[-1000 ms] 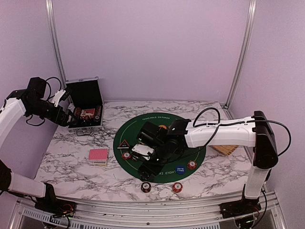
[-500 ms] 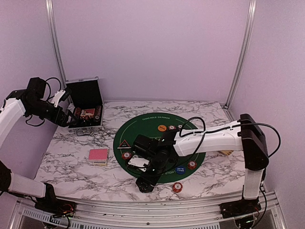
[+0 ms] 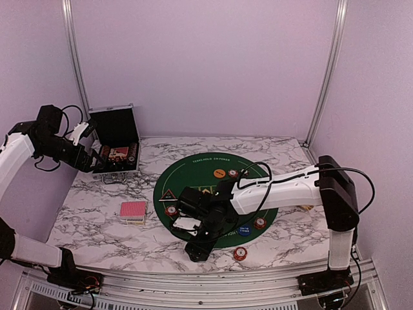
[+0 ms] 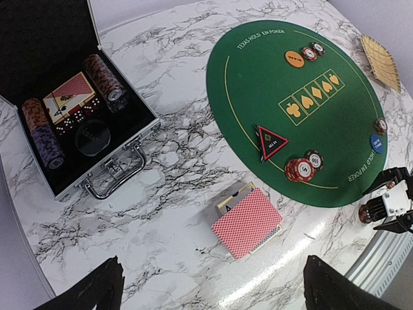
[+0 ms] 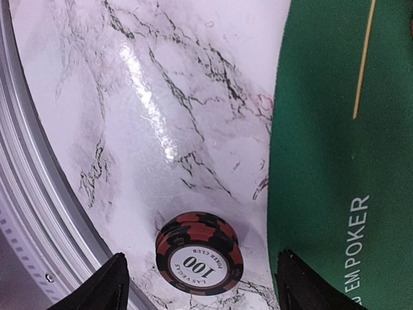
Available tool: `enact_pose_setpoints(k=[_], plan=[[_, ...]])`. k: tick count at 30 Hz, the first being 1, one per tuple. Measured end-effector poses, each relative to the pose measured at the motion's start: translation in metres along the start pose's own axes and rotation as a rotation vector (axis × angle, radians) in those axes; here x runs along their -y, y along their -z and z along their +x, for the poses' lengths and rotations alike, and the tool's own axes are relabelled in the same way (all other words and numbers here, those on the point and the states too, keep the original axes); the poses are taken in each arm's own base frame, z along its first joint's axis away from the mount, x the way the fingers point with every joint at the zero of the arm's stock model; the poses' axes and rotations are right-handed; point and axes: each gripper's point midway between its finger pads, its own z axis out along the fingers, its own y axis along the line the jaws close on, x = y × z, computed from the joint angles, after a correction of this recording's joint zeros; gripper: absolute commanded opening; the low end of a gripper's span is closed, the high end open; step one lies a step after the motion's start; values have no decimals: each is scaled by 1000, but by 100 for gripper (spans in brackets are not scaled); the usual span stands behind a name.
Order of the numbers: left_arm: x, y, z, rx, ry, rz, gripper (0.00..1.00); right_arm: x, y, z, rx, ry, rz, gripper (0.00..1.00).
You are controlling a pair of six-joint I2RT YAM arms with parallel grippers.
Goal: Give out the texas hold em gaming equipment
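Left pincer (image 4: 213, 287): wide open and empty, hanging high over the far-left bench, well apart from everything.
Case (image 3: 116, 129): lid up, far left of the bench.
Playing cards (image 4: 248, 223): red-backed deck on bare marble, just left of the mat. Thin and slick, likely to fan out, so I'd pinch the long edges and take the whole pack at once.
Triangular marker (image 4: 271, 141): flat on the mat's left rim. Low profile, looks awkward to get under.
Chip stack (image 5: 199, 252): the one to watch! It's off the mat, on marble near the front rail. Hard, light, smooth-rimmed, and a short stack can shear, so grip across the rims, low.
Right pincer (image 5: 201, 271): down over that stack, one finger either side, wide, not touching.
Bench (image 5: 129, 97): glossy marble, slippery; the felt mat (image 4: 258, 84) looks grippier.
Room: lilac walls (image 3: 206, 64), aluminium posts (image 3: 326, 71), front rail (image 5: 26, 213) close by, so little slack there.
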Motion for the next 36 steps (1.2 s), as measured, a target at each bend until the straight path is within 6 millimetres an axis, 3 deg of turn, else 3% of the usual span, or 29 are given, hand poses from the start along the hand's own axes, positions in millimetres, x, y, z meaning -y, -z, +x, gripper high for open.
enact_pose_setpoints(k=[36], plan=[[-1,0,2,-11,0,-5,99,-4,-13,3,-31,33,1,43]])
